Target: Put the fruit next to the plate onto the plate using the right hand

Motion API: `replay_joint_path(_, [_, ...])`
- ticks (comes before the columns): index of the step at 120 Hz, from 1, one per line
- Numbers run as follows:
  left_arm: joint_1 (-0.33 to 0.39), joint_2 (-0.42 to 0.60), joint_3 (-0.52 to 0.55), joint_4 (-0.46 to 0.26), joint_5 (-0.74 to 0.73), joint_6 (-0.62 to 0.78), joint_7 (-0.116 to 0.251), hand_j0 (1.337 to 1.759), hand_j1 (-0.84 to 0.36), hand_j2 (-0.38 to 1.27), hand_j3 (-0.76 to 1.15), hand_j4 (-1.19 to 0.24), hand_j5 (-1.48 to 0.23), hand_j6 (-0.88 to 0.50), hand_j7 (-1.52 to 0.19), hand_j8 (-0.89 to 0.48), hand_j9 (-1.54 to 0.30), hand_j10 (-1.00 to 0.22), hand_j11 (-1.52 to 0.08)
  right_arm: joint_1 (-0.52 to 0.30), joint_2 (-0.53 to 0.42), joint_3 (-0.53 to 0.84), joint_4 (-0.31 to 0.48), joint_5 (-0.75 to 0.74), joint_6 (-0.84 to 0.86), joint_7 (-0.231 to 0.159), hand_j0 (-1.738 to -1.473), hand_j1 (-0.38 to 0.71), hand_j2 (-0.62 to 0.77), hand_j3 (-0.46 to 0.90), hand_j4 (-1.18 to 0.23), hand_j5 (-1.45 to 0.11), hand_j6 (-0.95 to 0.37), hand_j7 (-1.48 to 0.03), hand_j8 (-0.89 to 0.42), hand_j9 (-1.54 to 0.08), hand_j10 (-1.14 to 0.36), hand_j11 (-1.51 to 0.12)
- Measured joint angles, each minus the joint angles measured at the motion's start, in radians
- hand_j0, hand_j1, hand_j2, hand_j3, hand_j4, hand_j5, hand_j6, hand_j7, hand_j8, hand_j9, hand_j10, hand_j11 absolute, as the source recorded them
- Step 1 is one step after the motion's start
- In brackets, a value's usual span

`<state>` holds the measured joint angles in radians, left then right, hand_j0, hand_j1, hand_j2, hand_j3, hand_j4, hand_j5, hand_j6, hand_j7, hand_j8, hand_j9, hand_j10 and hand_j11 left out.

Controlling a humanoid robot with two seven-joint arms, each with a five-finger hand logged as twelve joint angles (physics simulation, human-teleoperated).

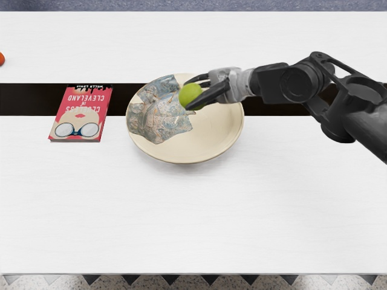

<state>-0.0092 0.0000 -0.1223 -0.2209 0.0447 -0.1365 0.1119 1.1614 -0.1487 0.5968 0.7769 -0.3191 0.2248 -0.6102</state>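
- Only just showing at the far left edge is a small orange-red object (1,58), cut off by the frame; what it is cannot be told.
- A white surface (193,205) fills nearly the whole view, and a dark band (30,99) runs across it from left to right behind the things on it.
- Left of centre lies a red book (80,113), flat, with its cover up and its title upside down from this view. Its far end lies over the dark band. It sits near the plate's left side without touching it.
- At the centre sits a round cream plate (224,130). Its left half carries a crumpled-looking patterned patch (158,112) in grey, blue and tan — the right half is bare.
- A small round green fruit (189,94) shows over the far part of the plate, at the right edge of the patterned patch. Whether it touches the plate or hangs just above it cannot be told.
- The right hand (221,84) is clamped on the fruit, with its dark fingers (208,96) closed around it from the right — one above and one below.
- The right arm (302,81), grey and black, reaches in from the right edge, crossing above the dark band toward the plate's far rim.
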Motion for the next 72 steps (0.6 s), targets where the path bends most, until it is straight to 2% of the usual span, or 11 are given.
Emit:
replay_joint_path(5, [0.000,0.000,0.000,0.000,0.000,0.000,0.000,1.658,0.35,0.00,0.00,0.00,0.00,0.00,0.00,0.00,0.00,0.00,0.00,0.001,0.015,-0.015,-0.015,-0.011,-0.002,0.000,-1.643,0.23,0.16,0.00,-0.48,-1.16,-0.25,-1.10,-0.22,-1.17,-0.48,-1.21])
replay_joint_path(13, [0.000,0.000,0.000,0.000,0.000,0.000,0.000,1.658,0.35,0.00,0.00,0.00,0.00,0.00,0.00,0.00,0.00,0.00,0.00,0.002,0.033,-0.036,-0.044,-0.026,-0.008,0.000,-1.647,0.08,0.12,0.00,-0.36,-0.85,-0.19,-0.80,-0.17,-0.86,-0.35,-0.88])
replay_joint_path(22, [0.000,0.000,0.000,0.000,0.000,0.000,0.000,1.658,0.35,0.00,0.00,0.00,0.00,0.00,0.00,0.00,0.00,0.00,0.00,0.003,0.042,-0.048,-0.061,-0.033,-0.011,0.000,-1.650,-0.04,0.08,0.00,-0.25,-0.59,-0.14,-0.56,-0.12,-0.60,-0.21,-0.62])
replay_joint_path(31, [0.000,0.000,0.000,0.000,0.000,0.000,0.000,1.658,0.35,0.00,0.00,0.00,0.00,0.00,0.00,0.00,0.00,0.00,0.00,0.012,0.041,-0.049,-0.063,-0.035,-0.013,-0.001,-1.653,-0.13,0.05,0.00,-0.18,-0.42,-0.10,-0.40,-0.09,-0.42,-0.15,-0.44])
replay_joint_path(37, [0.000,0.000,0.001,0.000,0.000,0.000,0.000,1.658,0.35,0.00,0.00,0.00,0.00,0.00,0.00,0.00,0.00,0.00,0.00,0.022,0.013,-0.046,-0.035,-0.032,-0.012,-0.001,-1.654,-0.17,0.04,0.00,-0.15,-0.33,-0.08,-0.32,-0.07,-0.34,-0.12,-0.35])
replay_joint_path(47, [0.000,0.000,0.000,0.000,0.000,0.000,0.000,1.658,0.35,0.00,0.00,0.00,0.00,0.00,0.00,0.00,0.00,0.00,0.00,0.019,-0.140,-0.034,0.107,0.016,0.033,-0.001,-1.655,-0.22,0.03,0.00,-0.10,-0.23,-0.06,-0.22,-0.06,-0.23,-0.09,-0.24])
replay_joint_path(53, [0.000,0.000,0.000,0.000,0.000,0.000,0.000,1.658,0.35,0.00,0.00,0.00,0.00,0.00,0.00,0.00,0.00,0.00,0.00,-0.008,-0.255,-0.028,0.169,0.059,0.147,-0.001,-1.656,-0.25,0.02,0.00,-0.09,-0.19,-0.05,-0.18,-0.05,-0.19,-0.07,-0.19])
replay_joint_path(64, [0.000,0.000,0.000,0.000,0.000,0.000,0.000,1.658,0.35,0.00,0.00,0.00,0.00,0.00,0.00,0.00,0.00,0.00,0.00,-0.150,-0.471,0.051,0.226,0.138,0.287,-0.001,-1.657,-0.27,0.01,0.00,-0.06,-0.13,-0.04,-0.12,-0.04,-0.13,-0.06,-0.13])
replay_joint_path(72, [0.005,0.000,0.001,0.000,0.000,0.000,0.000,1.658,0.35,0.00,0.00,0.00,0.00,0.00,0.00,0.00,0.00,0.00,0.00,-0.242,-0.572,0.107,0.245,0.169,0.334,-0.001,-1.657,-0.29,0.01,0.00,-0.05,-0.10,-0.04,-0.10,-0.03,-0.10,-0.05,-0.10])
